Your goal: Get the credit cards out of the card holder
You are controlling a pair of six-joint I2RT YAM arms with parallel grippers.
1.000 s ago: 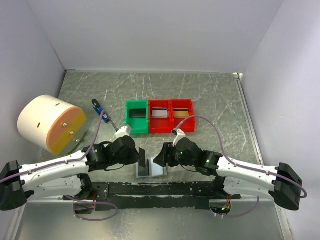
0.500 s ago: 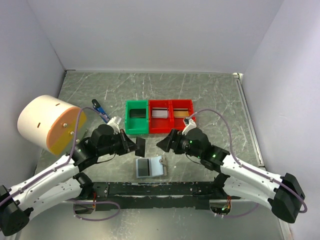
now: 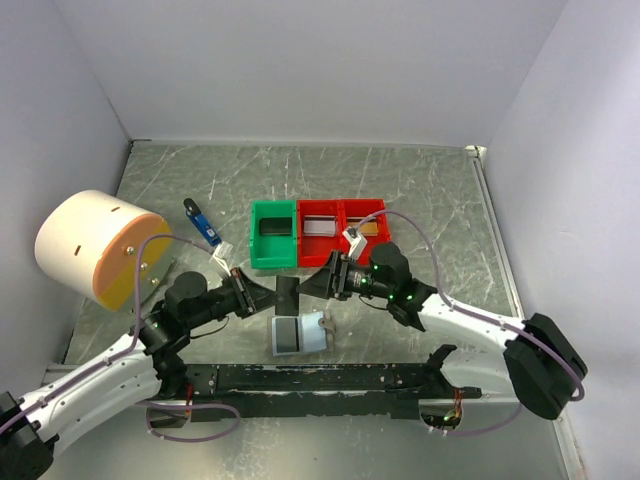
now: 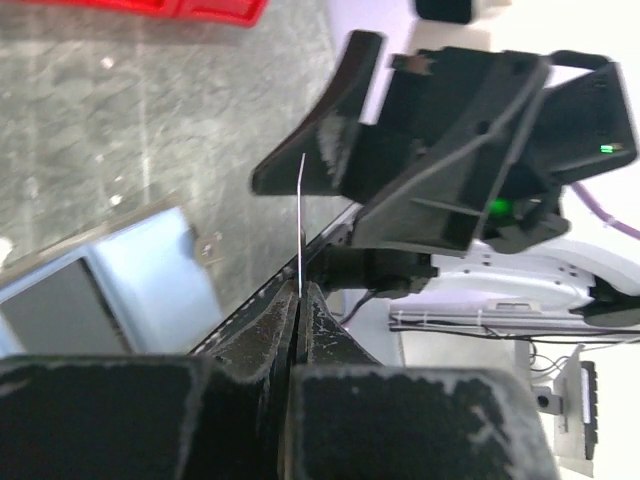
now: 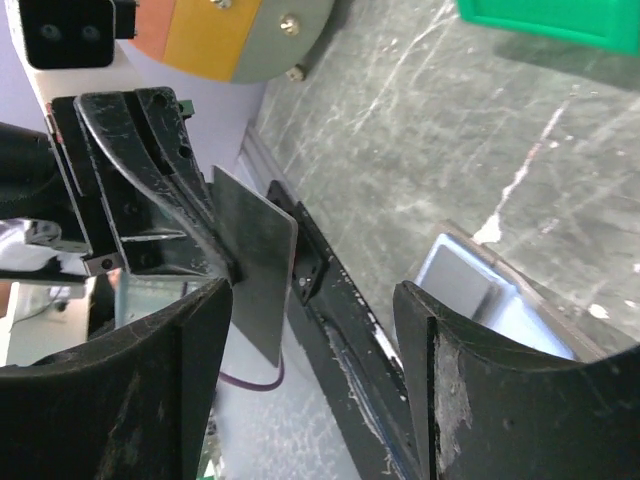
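— Two end effectors are facing each other low over the worktop (image 3: 430,190). What is the left end effector (image 3: 268,294) doing?
— It is clenching a thin dark card (image 3: 288,292) by one edge and holding it clear of the worktop.
— And the right end effector (image 3: 315,283)?
— Its jaws are standing spread and gripping nothing. The card is hanging just ahead of them, apart from both fingers (image 5: 160,400).
— Where is the card holder (image 3: 300,335) lying?
— It is lying open and flat on the worktop, just nearer the arm bases than the raised card. Its left panel is showing dark and its right panel pale blue.
— What is sitting beyond it?
— One green tray (image 3: 273,262) and two red trays (image 3: 320,258) are standing side by side in a row.
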